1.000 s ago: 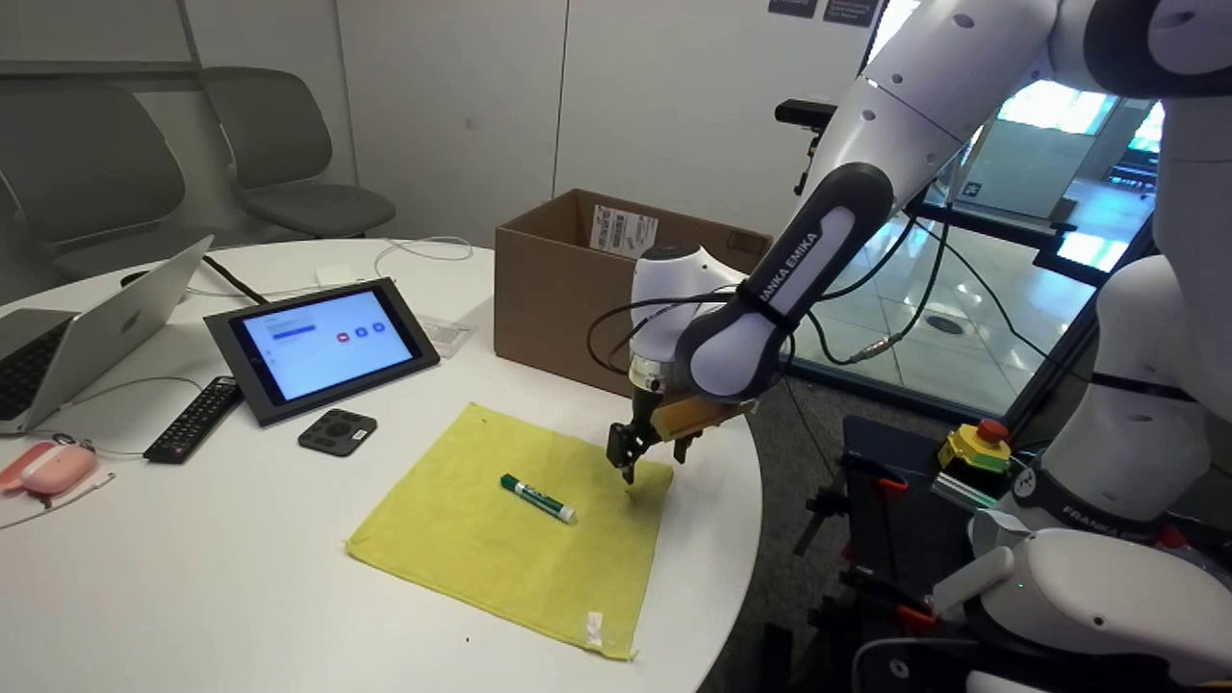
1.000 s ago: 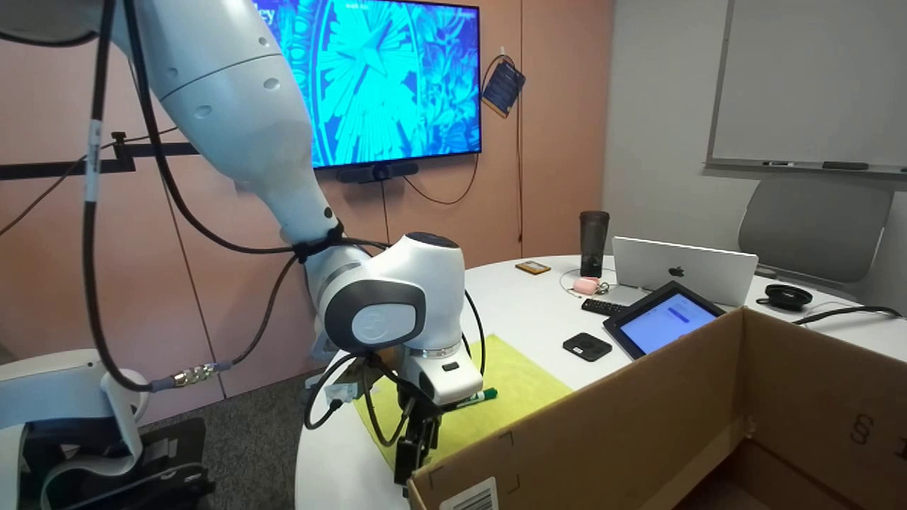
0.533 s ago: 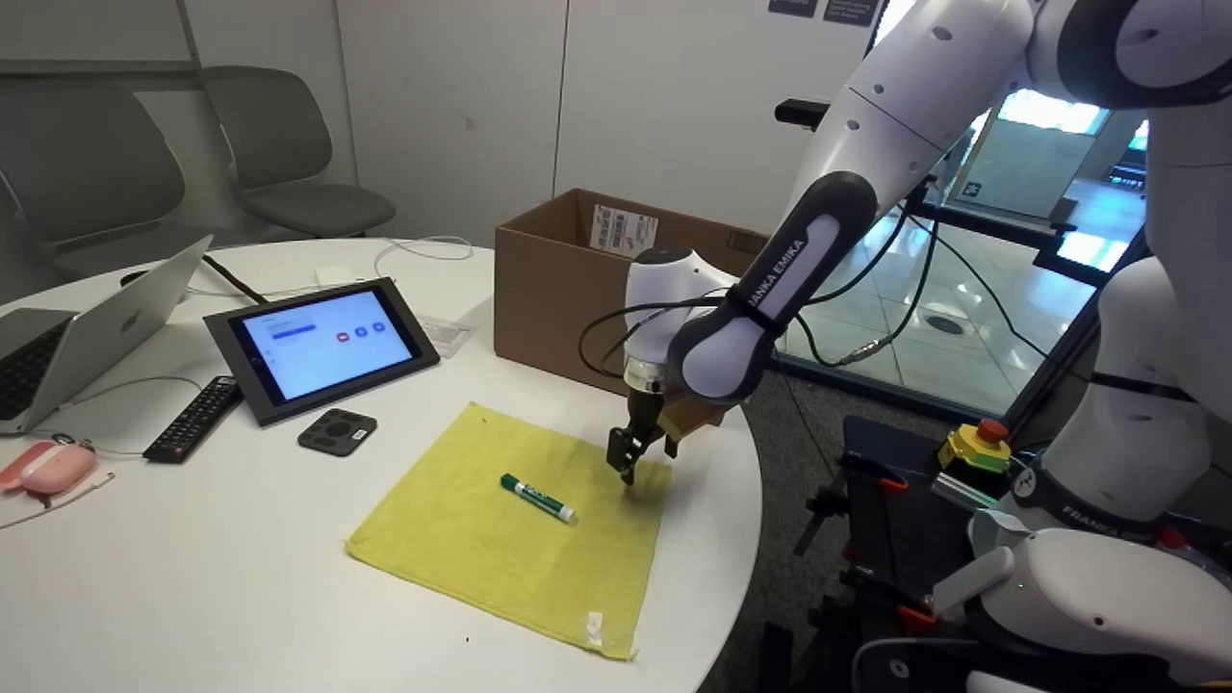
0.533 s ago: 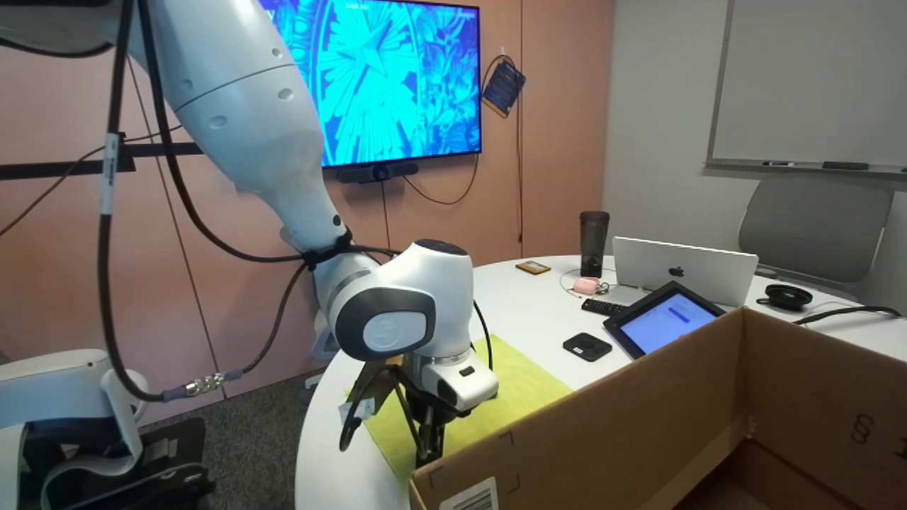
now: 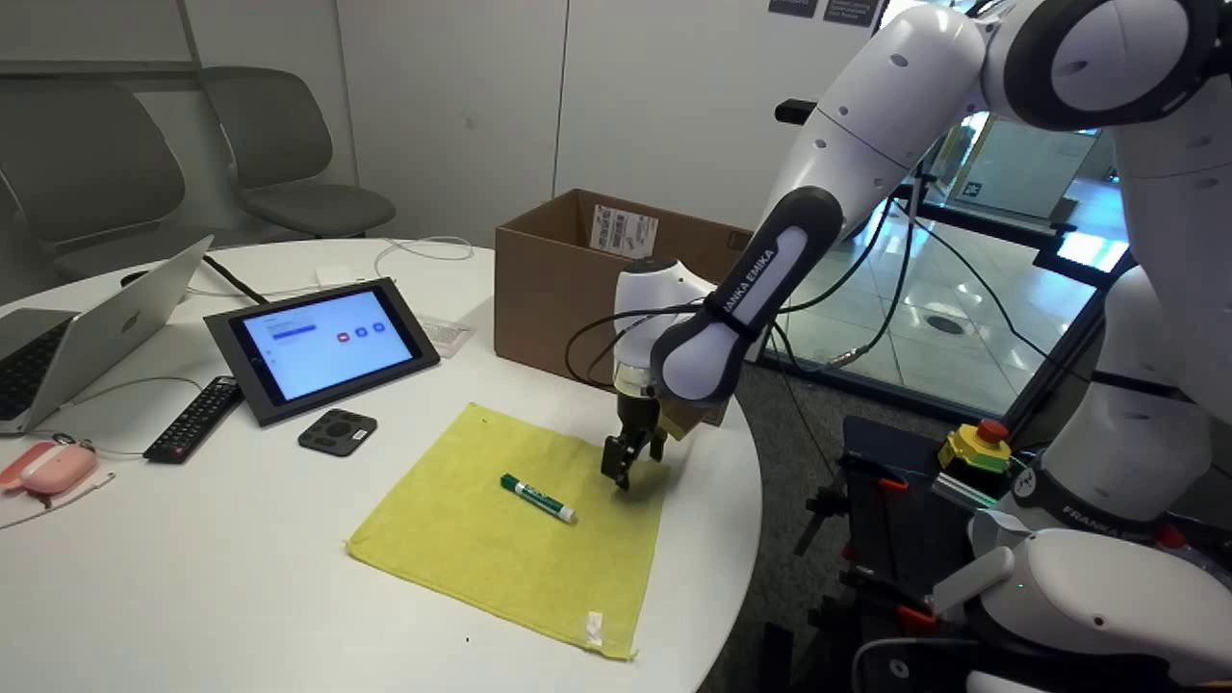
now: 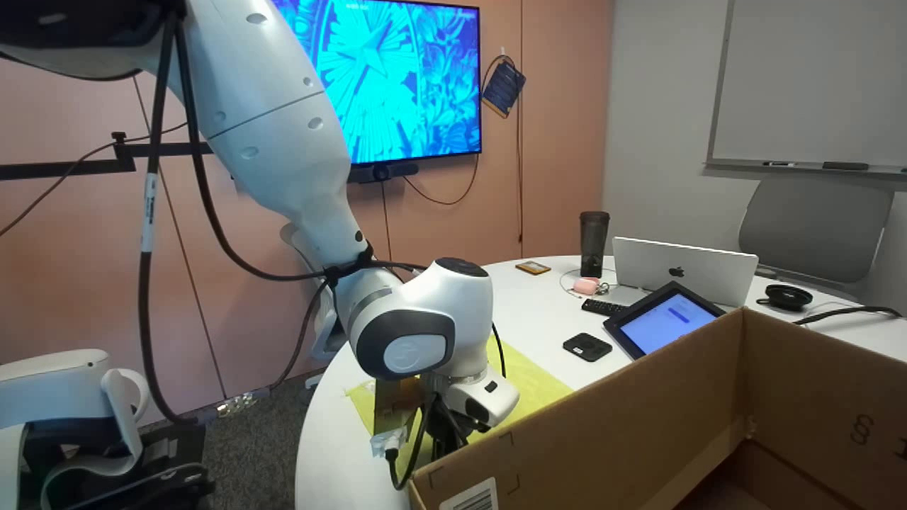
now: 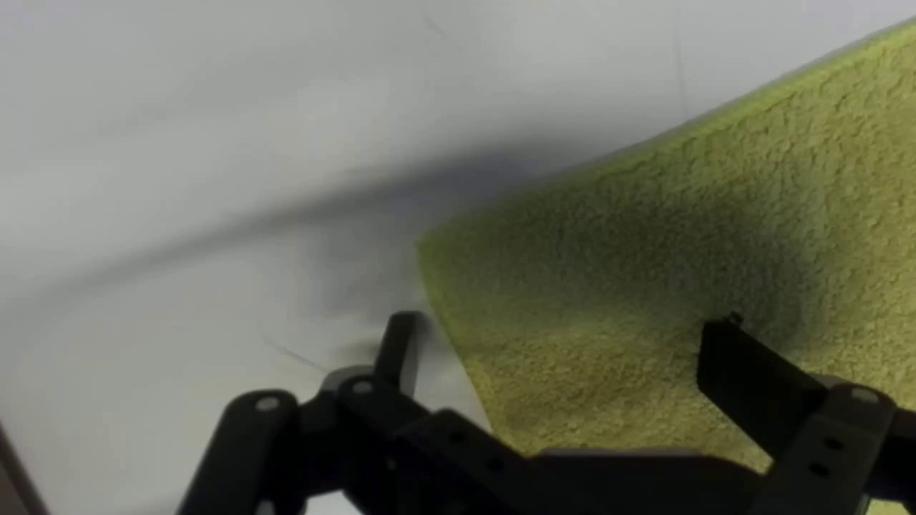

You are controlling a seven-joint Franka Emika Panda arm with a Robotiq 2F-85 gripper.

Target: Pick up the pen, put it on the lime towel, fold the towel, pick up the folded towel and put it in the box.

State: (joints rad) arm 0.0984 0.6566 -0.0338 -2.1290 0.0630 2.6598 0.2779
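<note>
Resting on the unfolded lime towel (image 5: pixel 491 568), the pen (image 5: pixel 537 499) lies apart from spread fingers (image 7: pixel 758 390) straddling the towel's edge by a corner near the box (image 5: pixel 553 294). Folding seems the step in hand; pinching that corner should come next.

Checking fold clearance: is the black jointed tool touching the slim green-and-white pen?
Apart: in an exterior view, the square yellow-green cloth shows between tool and pen.

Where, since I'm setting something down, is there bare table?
In an exterior view, the widest free patch of table lies in the foreground, bordered by the lime towel, the remote and the pink case. A narrower strip separates towel and box. It is crowded around the laptop and tablet, and where the open gripper straddles the towel's edge.
</note>
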